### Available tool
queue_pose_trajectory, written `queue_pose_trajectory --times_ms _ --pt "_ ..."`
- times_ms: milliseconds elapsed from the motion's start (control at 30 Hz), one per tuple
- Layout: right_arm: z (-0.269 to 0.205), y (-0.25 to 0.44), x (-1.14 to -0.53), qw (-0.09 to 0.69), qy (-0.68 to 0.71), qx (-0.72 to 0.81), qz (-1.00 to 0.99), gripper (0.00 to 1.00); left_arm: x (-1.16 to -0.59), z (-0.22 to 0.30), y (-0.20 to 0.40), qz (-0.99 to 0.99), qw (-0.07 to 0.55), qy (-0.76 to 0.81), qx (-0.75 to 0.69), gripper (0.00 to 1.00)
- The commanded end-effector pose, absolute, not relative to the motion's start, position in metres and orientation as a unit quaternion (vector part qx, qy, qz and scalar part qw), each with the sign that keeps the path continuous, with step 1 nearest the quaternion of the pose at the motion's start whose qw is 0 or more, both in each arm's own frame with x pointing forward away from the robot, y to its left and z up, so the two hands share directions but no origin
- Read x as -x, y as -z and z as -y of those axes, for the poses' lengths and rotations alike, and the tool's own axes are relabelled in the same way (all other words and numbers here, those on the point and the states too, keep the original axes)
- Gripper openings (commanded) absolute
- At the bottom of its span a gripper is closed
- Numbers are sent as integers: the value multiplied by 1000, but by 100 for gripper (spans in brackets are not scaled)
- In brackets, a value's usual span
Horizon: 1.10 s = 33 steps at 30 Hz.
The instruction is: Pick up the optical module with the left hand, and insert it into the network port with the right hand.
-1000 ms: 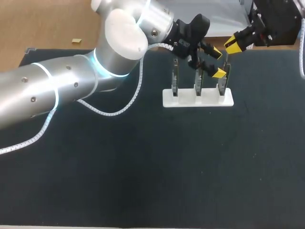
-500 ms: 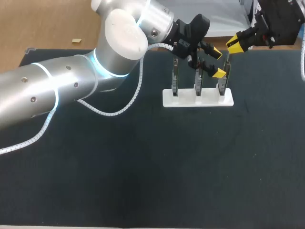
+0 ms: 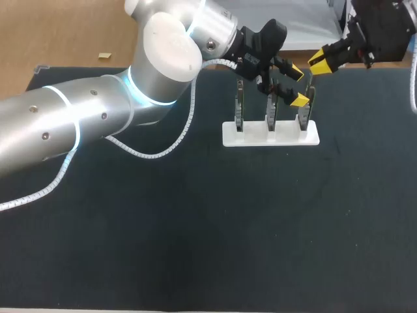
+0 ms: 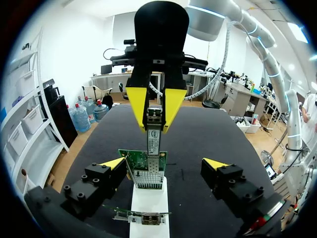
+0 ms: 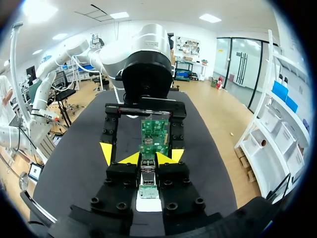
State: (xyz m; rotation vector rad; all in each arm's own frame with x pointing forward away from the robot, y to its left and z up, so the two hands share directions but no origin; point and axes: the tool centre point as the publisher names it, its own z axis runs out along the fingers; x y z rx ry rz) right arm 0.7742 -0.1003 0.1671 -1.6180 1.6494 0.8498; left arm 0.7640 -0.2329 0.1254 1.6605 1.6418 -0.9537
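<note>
Right tool point(image 3: 324, 60) barely shifted, clamping optical module point(image 4: 154, 131), left tool point(image 3: 298, 86) wide around 1 card point(image 4: 143, 171), white stand point(image 3: 287, 135), dark table point(image 3: 195, 228)

In the left wrist view the lower end of the optical module point(image 4: 154, 131) disappears into the network port point(image 4: 148, 173), so its depth cannot be told, and the white stand point(image 4: 148, 198) runs out past the rim. In the right wrist view the right hand point(image 5: 148, 158) covers the port and most of the stand. In the head view the right arm point(image 3: 384, 29) is cut off at the corner, the module is too small to make out, the left hand point(image 3: 298, 85) hides the top of the middle card point(image 3: 270, 119), and the left arm point(image 3: 98, 117) covers part of the tabletop point(image 3: 195, 228)
</note>
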Motion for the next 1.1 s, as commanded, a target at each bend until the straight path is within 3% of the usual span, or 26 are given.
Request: queue_pose_trajectory --times_ms 33,1000,1033,1067,1100 --pt "99 -166 -775 331 -324 621 -633 0 -764 233 -126 -621 303 359 -627 100" --pt "98 -154 -776 319 -330 613 -643 0 -764 233 -126 -621 303 359 -627 100" --pt "98 -154 -776 319 -330 612 -644 24 -764 233 -126 -621 303 359 -627 100" --pt "98 -155 -776 319 -330 611 -645 100 -764 233 -126 -621 303 359 -627 100" --pt "99 -155 -776 319 -330 611 -645 100 -764 233 -126 -621 303 359 -627 100"
